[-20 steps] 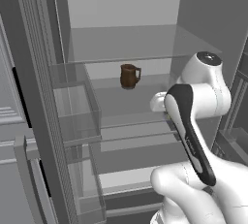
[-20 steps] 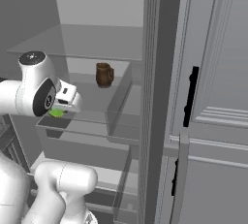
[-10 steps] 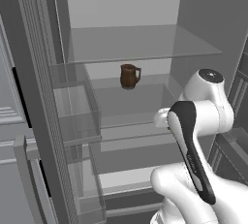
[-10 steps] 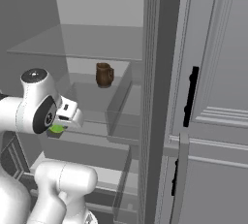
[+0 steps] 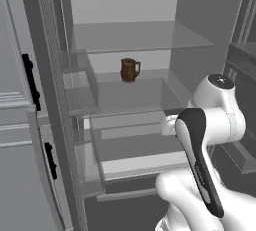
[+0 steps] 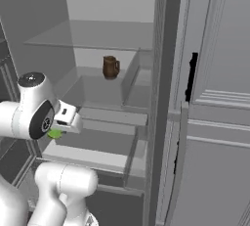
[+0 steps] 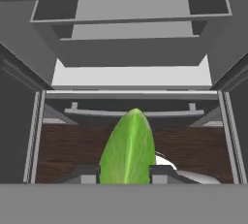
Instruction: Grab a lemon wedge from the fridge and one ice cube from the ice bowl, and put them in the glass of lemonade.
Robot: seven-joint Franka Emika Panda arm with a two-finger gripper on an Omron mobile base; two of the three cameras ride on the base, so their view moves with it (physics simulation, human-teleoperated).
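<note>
The lemon wedge (image 7: pixel 128 148) is in the gripper (image 7: pixel 127 173), pinched between the 2 dark fingertips, which sit tight against its sides in the hand view — so the 1st pickup of the task looks done. In the right base view the wedge (image 6: pixel 55 133) shows as a small green-yellow patch just under the hand, in front of the open fridge (image 6: pixel 107 34) and below the level of the shelf where the brown mug (image 6: pixel 110 67) stands. The hand is outside the shelves, near the lower part of the fridge, and its camera looks down over the stepped shelf fronts toward a dark brown floor (image 7: pixel 63 150) below. By my reading, about a 3rd of the job is behind: the wedge is taken, but it has not been dropped into the glass of lemonade, and the ice cube from the ice bowl has not been touched as far as these pictures tell. Both doors stand open, and the task does not ask for them to be shut. Several things are hard to judge. From the left base view the arm's own forearm covers the hand, so the grip cannot be checked from that side. The lower end of the wedge is cut off in the hand view, so how deep it sits between the fingers is unclear, and a pale curved shape beside it cannot be identified.
</note>
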